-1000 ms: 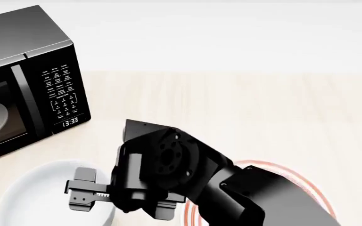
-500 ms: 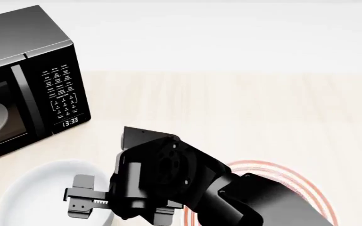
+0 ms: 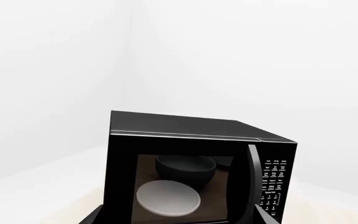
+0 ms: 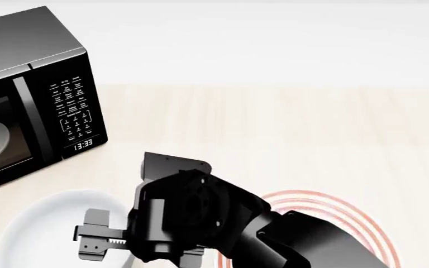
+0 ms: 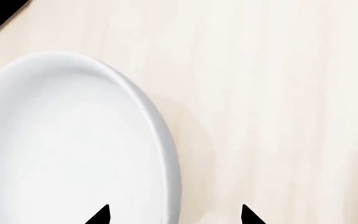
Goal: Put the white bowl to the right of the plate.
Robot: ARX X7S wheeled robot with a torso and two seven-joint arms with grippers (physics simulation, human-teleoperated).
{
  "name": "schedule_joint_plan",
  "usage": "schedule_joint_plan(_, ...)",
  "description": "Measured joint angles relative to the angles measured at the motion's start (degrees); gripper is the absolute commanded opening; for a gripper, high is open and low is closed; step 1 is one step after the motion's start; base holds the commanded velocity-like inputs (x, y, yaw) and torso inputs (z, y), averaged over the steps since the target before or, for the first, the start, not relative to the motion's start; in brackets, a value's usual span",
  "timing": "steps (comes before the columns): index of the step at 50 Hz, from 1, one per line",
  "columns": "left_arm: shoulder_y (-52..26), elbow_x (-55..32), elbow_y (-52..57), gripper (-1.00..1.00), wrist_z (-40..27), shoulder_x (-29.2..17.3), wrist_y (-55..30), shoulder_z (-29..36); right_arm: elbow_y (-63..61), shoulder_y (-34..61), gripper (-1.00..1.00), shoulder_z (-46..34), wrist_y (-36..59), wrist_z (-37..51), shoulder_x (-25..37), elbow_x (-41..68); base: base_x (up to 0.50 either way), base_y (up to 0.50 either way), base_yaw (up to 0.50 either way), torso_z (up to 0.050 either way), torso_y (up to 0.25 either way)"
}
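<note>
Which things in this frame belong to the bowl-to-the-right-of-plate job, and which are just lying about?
Part of the job:
- white bowl
- plate with red rings
- right gripper, fingers open astride the bowl's rim

Just lying about:
- black microwave
- dark bowl and pale dish inside the microwave

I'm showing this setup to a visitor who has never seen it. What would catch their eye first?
The bulky black right arm with its claw fills the lower middle of the head view, the claw open astride the right rim of the plain, deep, glossy white bowl. Beside the arm, on the pale wooden table, lies the flat white plate with red-orange rings. At far left stands a black microwave.
</note>
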Motion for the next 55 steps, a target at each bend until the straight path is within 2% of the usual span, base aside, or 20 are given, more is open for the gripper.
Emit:
schedule_joint_plan(4, 0.1, 0.0, 0.0, 1.00, 0.0, 0.0, 0.2, 0.0, 0.0, -0.1, 1.00, 0.0, -0.1, -0.1, 0.0, -0.3, 0.00, 0.00, 0.00, 0.000, 0.000)
schedule_joint_plan(5, 0.1, -0.1, 0.0, 1.00, 0.0, 0.0, 0.2, 0.0, 0.0, -0.1, -1.00, 0.0, -0.2, -0.2, 0.0, -0.4, 0.00, 0.00, 0.00, 0.000, 0.000)
schedule_joint_plan(33, 0.6, -0.6, 0.2, 1.00, -0.2, -0.3, 0.8, -0.1, -1.8, 1.6, -1.00, -0.7, -0.7, 2.2, 0.1, -1.2, 0.00, 0.00, 0.00, 0.000, 0.000)
schedule_joint_plan(55, 0.8, -0.5, 0.0, 1.00, -0.3, -0.4, 1.3, 0.3, -15.8, 9.3, -1.00, 2.7, -5.1, 10.1, 4.4, 1.0, 0.00, 0.00, 0.00, 0.000, 0.000)
